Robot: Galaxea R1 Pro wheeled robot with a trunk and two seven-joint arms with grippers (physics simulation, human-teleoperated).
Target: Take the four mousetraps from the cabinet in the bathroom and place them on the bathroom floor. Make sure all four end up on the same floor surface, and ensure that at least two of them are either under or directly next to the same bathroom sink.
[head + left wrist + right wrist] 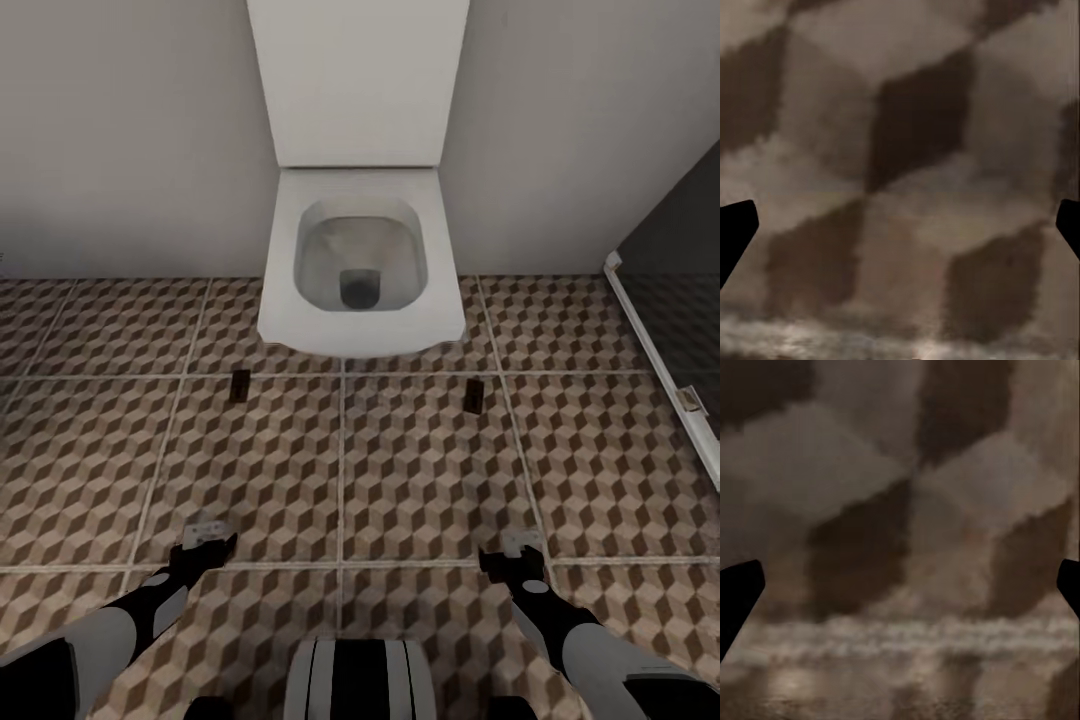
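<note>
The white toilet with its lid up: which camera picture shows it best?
The head view: the white toilet sits whole against the wall, bowl open, on the brown cube-patterned tiled floor. Both wrist views look at blurred floor tiles close up, with nothing of the toilet.

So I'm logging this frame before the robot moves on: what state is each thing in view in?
toilet: lid raised against the wall, bowl open.
left tool: open, empty, low over the bathroom floor.
right tool: open, empty, low over the tiles.
glass door: at the right edge; open or shut cannot be told.
</note>
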